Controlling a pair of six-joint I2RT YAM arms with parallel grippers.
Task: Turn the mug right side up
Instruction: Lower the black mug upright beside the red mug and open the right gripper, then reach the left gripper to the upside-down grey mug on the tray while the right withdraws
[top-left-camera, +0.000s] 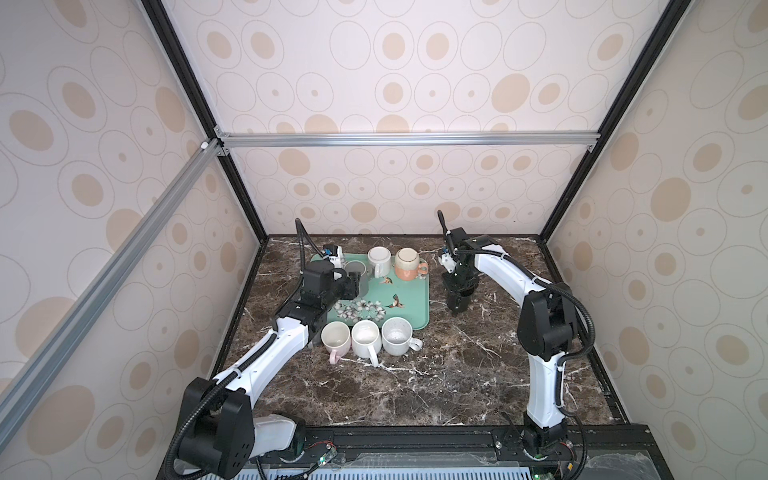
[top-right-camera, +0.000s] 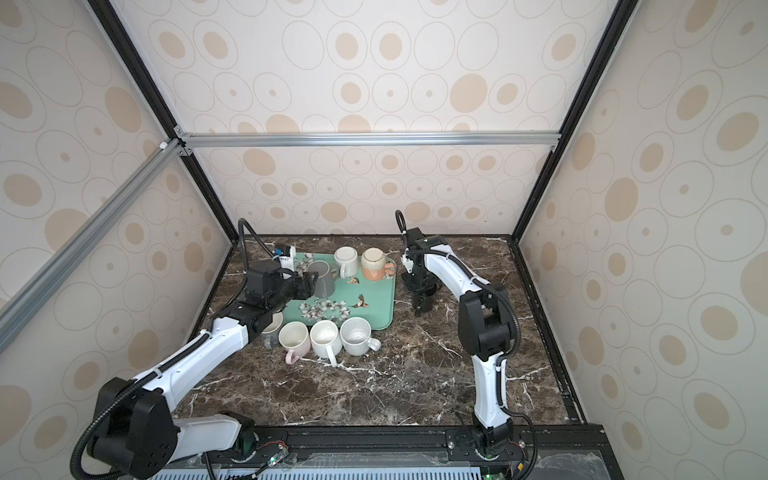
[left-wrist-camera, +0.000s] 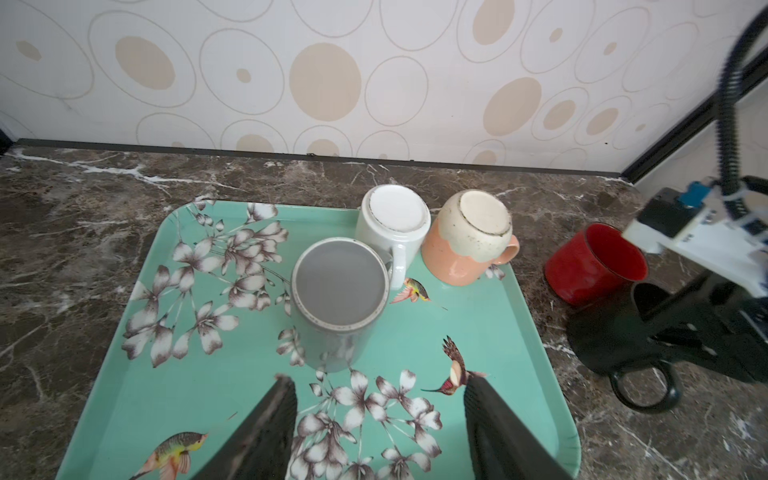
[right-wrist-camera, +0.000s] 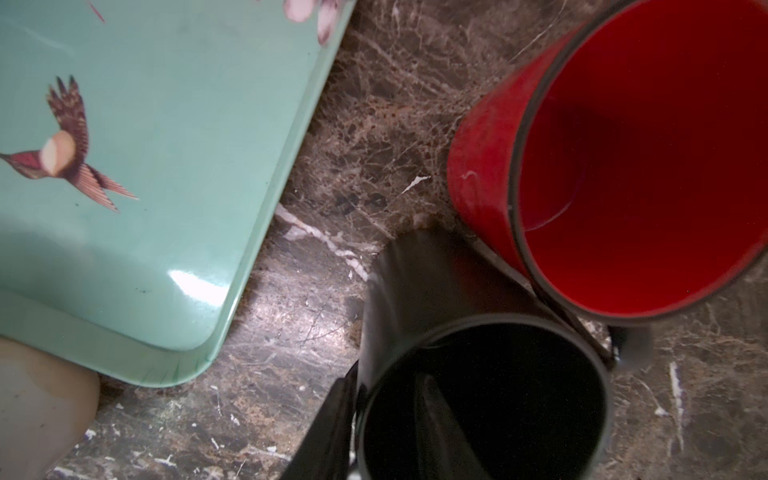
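A grey mug (left-wrist-camera: 338, 291) (top-left-camera: 360, 271) (top-right-camera: 322, 280) stands upside down on the teal tray (left-wrist-camera: 187, 395) (top-left-camera: 415, 299), its flat base facing up. My left gripper (left-wrist-camera: 382, 395) (top-left-camera: 355, 284) (top-right-camera: 306, 286) is open just short of it, nothing between the fingers. Off the tray, a black mug (right-wrist-camera: 415, 282) (left-wrist-camera: 602, 345) stands upright on the marble. My right gripper (right-wrist-camera: 386, 399) (top-left-camera: 459, 301) (top-right-camera: 424, 303) points down over its rim. One finger is outside the wall and one inside, both slightly apart from it.
A white mug (left-wrist-camera: 395, 212) and a peach mug (left-wrist-camera: 469, 237) sit upside down at the tray's back. A red mug (right-wrist-camera: 623, 166) (left-wrist-camera: 594, 262) stands upright against the black one. Four upright mugs (top-left-camera: 365, 336) line the tray's front edge.
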